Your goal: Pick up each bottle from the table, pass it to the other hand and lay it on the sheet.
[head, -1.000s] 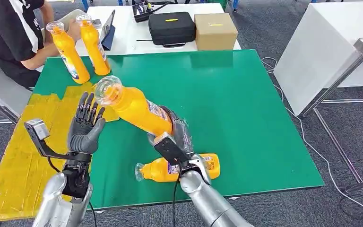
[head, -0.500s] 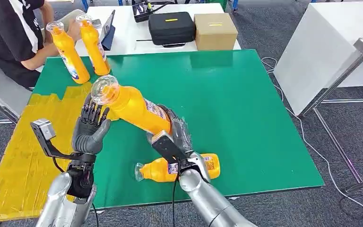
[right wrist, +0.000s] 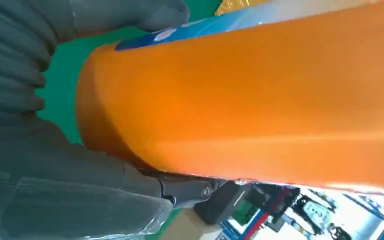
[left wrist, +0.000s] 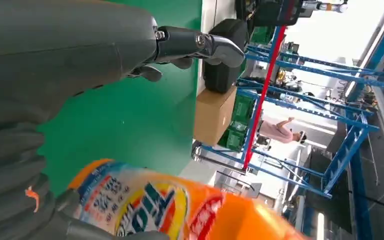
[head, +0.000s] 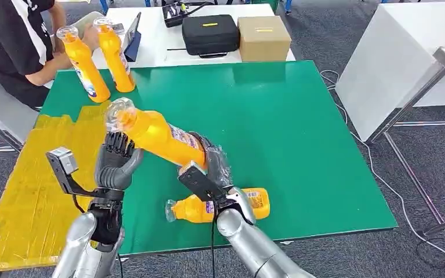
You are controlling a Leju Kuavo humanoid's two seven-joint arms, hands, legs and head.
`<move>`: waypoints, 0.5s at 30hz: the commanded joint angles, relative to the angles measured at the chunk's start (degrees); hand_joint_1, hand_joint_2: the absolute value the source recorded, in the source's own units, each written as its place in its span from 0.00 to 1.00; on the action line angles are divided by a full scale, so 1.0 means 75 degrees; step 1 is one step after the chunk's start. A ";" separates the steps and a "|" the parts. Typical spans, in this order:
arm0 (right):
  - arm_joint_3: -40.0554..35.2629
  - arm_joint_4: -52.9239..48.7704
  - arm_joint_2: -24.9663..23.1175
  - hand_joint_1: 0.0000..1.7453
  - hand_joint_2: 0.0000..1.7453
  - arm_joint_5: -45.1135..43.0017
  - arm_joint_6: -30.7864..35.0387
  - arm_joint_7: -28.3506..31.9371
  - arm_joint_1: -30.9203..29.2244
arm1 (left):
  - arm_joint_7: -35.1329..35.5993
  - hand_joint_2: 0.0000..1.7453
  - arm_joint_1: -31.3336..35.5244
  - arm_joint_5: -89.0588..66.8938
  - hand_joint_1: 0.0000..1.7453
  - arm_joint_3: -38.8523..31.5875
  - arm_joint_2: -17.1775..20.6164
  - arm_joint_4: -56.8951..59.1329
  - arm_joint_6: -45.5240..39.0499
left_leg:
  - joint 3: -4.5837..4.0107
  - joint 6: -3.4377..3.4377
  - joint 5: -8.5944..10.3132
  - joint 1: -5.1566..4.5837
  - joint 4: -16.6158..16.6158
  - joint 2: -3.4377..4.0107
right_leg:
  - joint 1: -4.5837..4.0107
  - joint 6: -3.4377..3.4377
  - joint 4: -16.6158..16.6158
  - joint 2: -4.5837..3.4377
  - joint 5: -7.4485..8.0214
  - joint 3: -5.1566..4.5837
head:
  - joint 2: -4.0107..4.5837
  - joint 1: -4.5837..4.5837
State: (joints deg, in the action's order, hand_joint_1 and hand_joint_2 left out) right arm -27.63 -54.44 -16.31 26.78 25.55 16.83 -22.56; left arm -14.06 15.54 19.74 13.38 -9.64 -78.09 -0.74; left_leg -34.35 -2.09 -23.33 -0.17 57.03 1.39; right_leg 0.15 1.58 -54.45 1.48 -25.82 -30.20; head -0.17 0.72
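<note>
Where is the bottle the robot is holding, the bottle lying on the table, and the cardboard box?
Held bottle (head: 156, 134), head view, on its orange body.
Lying bottle (head: 192, 209), head view, on its orange body near the neck.
Cardboard box (head: 264, 38), head view, on its top face.

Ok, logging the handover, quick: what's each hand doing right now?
Left hand: open, fingers up by the orange bottle, not gripping.
Right hand: holding that bottle's base.

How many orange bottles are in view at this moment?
4: one held bottle in the right hand, one lying bottle at the table's near edge, two upright bottles at the far left corner.
</note>
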 commanded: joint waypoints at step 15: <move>-0.0111 0.2211 -0.0327 1.00 1.00 -0.0503 -0.0023 0.0048 -0.1267 | -0.0567 1.00 -0.0724 -0.0831 0.00 0.0758 0.0082 -0.0954 -0.0737 | 0.0022 0.0014 -0.0008 0.0002 -0.0006 -0.0004 | 0.0002 -0.0004 0.0005 -0.0018 -0.0007 0.0019 | 0.0000 0.0000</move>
State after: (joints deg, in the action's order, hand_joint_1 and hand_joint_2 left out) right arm -28.13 -45.74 -18.82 24.46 25.40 16.22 -27.48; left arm -18.23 11.11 13.27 16.61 -10.27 -84.48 -5.82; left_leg -34.35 -2.09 -23.33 -0.17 57.02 1.39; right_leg 0.15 1.57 -54.45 1.49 -25.82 -30.21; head -0.17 0.72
